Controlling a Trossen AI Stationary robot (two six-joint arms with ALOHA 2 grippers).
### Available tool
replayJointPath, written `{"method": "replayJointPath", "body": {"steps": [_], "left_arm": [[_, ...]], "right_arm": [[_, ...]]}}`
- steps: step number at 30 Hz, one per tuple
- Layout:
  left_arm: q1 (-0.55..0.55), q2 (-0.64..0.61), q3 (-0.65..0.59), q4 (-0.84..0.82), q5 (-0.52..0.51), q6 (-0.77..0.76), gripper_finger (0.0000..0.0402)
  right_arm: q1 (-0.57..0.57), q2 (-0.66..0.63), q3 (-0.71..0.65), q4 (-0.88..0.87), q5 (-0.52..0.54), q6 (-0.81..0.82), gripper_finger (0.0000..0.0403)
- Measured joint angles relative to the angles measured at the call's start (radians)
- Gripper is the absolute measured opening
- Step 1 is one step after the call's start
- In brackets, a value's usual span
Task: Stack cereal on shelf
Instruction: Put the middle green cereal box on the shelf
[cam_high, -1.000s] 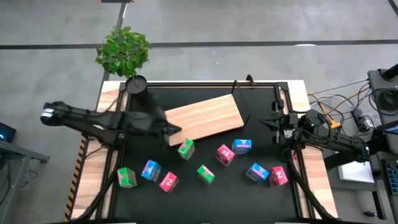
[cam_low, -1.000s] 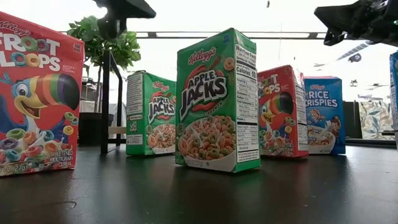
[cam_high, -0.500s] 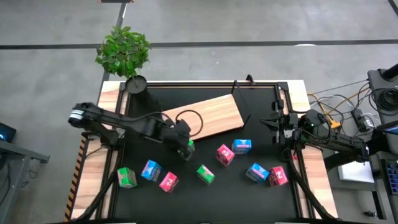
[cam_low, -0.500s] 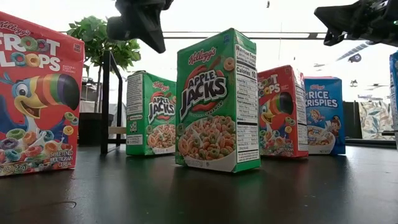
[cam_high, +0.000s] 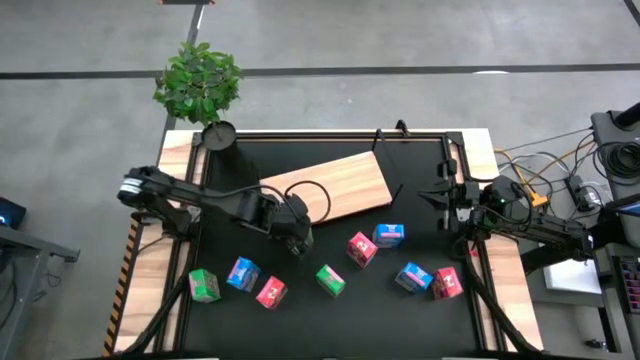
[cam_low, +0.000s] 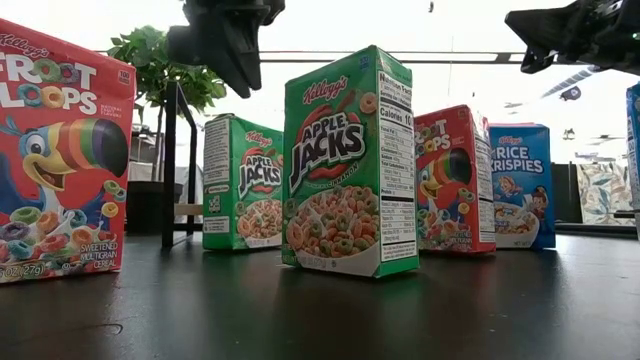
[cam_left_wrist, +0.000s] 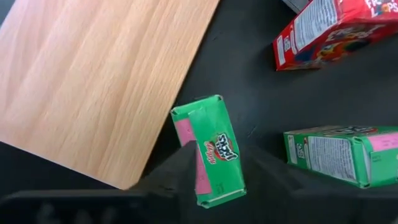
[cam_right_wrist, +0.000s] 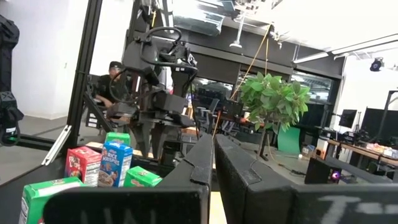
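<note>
The light-wood shelf board (cam_high: 330, 190) lies flat on the black mat, turned askew. Several cereal boxes stand upright on the mat nearer than it: green (cam_high: 204, 285), blue (cam_high: 243, 274), pink-red (cam_high: 271, 291), green (cam_high: 331, 280), pink-red (cam_high: 362, 248), blue (cam_high: 389, 234), blue (cam_high: 412, 277), pink-red (cam_high: 447, 283). My left gripper (cam_high: 296, 236) is open above a third green box (cam_left_wrist: 211, 149), which stands beside the board's near left corner. Its fingers straddle the box top from above, and the low view (cam_low: 228, 45) shows them clear of it. My right gripper (cam_high: 445, 195) is shut and empty at the right edge.
A potted plant (cam_high: 200, 85) stands at the far left corner. A black frame rail (cam_high: 330, 135) runs along the far edge, and cables (cam_high: 560, 185) lie off the table's right. Bare mat shows between the board and my right gripper.
My left gripper has shifted slightly toward the right and near edge, staying by the board's near left corner. It now hangs over the green box and hides it in the high view. No box has moved.
</note>
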Motion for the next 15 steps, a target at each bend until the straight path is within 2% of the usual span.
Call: {"method": "replayJointPath", "body": {"steps": [5, 8, 11, 15], "left_arm": [[-0.009, 0.029, 0.0, 0.001, 0.0, -0.012, 0.0205], [-0.011, 0.056, -0.001, 0.002, -0.001, -0.012, 0.0245], [-0.011, 0.083, -0.001, 0.001, -0.002, -0.004, 0.0265], [-0.011, 0.105, -0.002, -0.003, -0.018, 0.007, 0.0266]], "right_arm": [[0.0, 0.0, 0.0, 0.001, 0.0, 0.0, 0.0009], [0.0, 0.0, 0.0, 0.001, 0.0, 0.0, 0.0009], [0.0, 0.0, 0.0, 0.0, 0.0, 0.0, 0.0009], [0.0, 0.0, 0.001, 0.0, 0.0, 0.0, 0.0009]]}}
